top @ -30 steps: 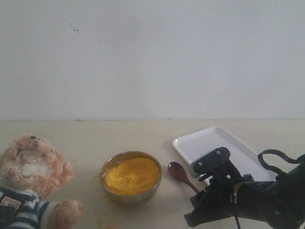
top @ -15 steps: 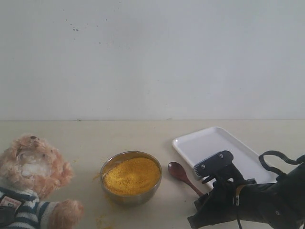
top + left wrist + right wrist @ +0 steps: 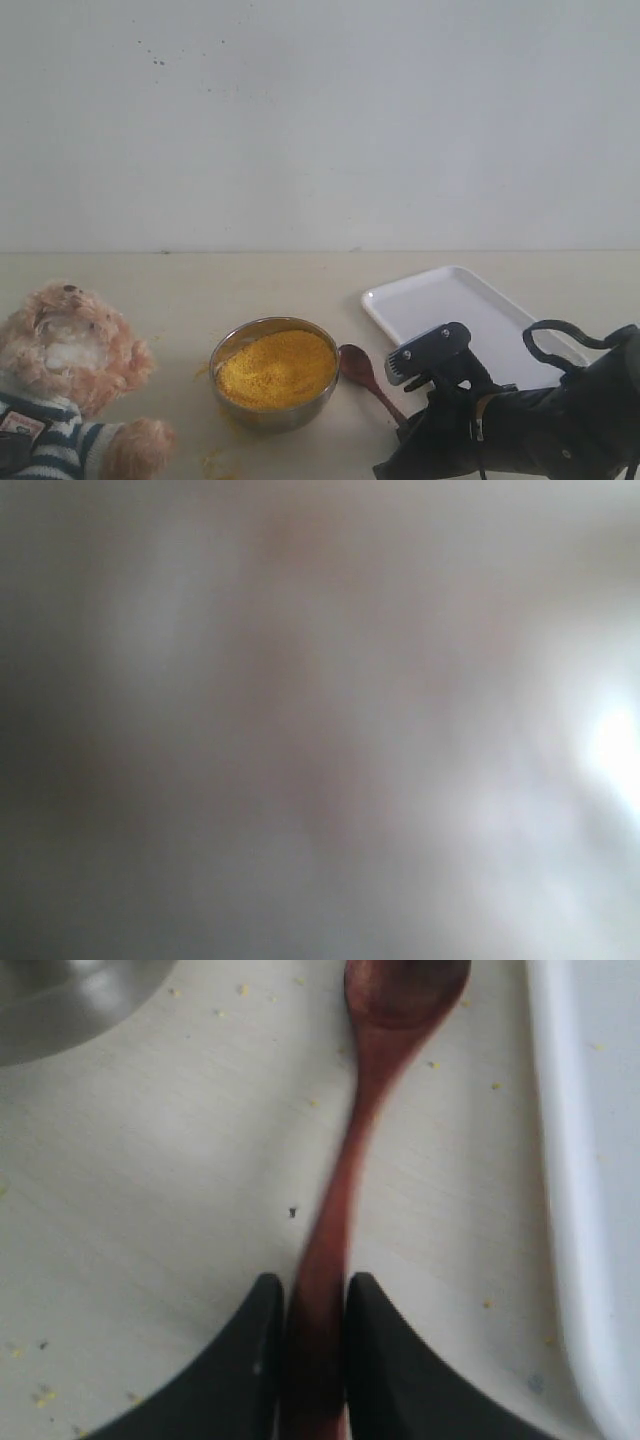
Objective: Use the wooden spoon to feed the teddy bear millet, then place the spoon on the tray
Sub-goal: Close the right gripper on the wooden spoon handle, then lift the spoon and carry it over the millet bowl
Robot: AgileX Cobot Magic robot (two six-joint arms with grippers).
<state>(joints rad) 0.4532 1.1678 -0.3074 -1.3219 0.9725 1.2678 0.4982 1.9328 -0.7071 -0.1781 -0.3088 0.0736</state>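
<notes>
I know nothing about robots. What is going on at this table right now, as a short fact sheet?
Bear: teddy bear at the exterior view's left, apart from the bowl
Food: millet heaped in a steel bowl; crumbs on the table
Spoon: wooden spoon between bowl and tray
Right end effector: shut on the spoon's handle
Left end effector: its camera shows only blur
Feeding: not yet begun

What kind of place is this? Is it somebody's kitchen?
Probably a robot practice set-up, not a kitchen. There is a bare white wall behind a plain table, a teddy bear beside a bowl of millet, and a robot's right tool pinching a wooden spoon.
</notes>
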